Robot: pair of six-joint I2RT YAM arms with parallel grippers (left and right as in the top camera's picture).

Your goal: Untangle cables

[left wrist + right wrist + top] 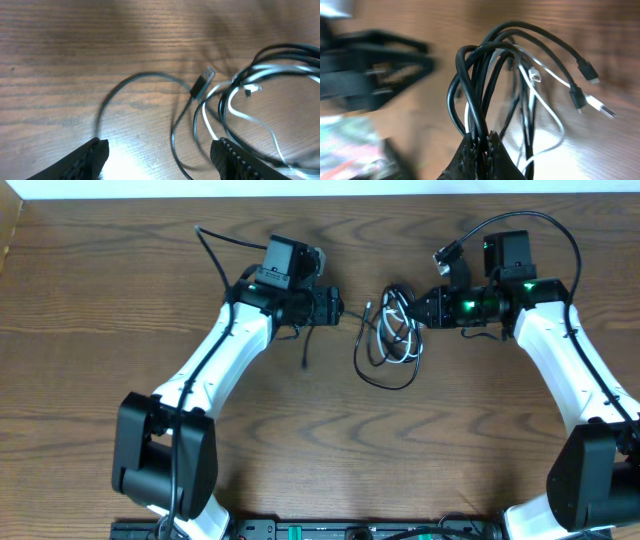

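Right wrist view, nearest first: right end effector (482, 150) pinched tight on loops of the black cable (470, 70), white cable (555, 117) threaded through them (plugs (587, 72) poke out sideways). Further out over the tabletop (600, 30), left end effector (337, 307) sits spread.

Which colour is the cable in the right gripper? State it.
Black cable, best in the right wrist view.

The surface (300, 440) is brown wood with a strong grain. The black cable (380, 383) and the white cable (392, 340) hang above it in tangled loops between the left hand (338, 307) and the right hand (417, 308), nearer the right one. One black strand curves out toward the left hand, and its end shows past the fingers, on the near side of that hand.
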